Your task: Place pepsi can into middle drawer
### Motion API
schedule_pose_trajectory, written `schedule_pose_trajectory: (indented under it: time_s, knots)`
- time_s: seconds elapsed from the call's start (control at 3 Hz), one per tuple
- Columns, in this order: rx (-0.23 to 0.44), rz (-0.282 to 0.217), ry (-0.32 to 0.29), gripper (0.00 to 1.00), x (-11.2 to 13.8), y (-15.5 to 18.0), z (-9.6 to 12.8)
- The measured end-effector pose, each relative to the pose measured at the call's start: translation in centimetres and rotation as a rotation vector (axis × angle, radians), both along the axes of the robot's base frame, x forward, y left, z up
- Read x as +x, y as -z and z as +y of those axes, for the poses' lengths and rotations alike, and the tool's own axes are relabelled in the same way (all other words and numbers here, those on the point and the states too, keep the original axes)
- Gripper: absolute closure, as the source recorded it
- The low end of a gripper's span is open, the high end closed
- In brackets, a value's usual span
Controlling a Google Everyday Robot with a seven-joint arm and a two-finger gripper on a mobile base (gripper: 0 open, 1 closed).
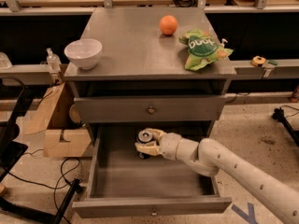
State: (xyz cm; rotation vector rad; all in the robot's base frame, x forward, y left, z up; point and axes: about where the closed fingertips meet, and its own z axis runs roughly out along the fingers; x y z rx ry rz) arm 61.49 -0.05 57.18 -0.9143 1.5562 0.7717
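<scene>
The middle drawer (pixel 149 206) of the grey cabinet is pulled wide open, a deep grey tray with a low front panel and a small knob. My gripper (pixel 145 143) reaches in from the right and is low over the back of the drawer. Its cream fingers (pixel 148 148) are shut on the pepsi can (pixel 145 137), which stands upright with its silver top showing. I cannot tell whether the can's base touches the drawer floor.
The closed knobbed drawer (pixel 150 109) sits just above my gripper. On the cabinet top are a white bowl (pixel 83 53), an orange (pixel 168 24) and a green chip bag (pixel 202 48). A cardboard box (pixel 58 125) and cables lie at the left.
</scene>
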Motion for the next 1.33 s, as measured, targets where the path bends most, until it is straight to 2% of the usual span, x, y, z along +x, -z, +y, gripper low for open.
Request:
schedule_pose_trajectory:
  time_s: [0.67, 1.0, 1.33]
  knots:
    - [-0.049, 0.087, -0.005, 1.00, -1.3, 10.7, 2.9]
    - [-0.047, 0.088, -0.006, 0.82, -1.3, 10.7, 3.0]
    - [-0.046, 0.088, -0.009, 0.58, -1.3, 10.7, 3.2]
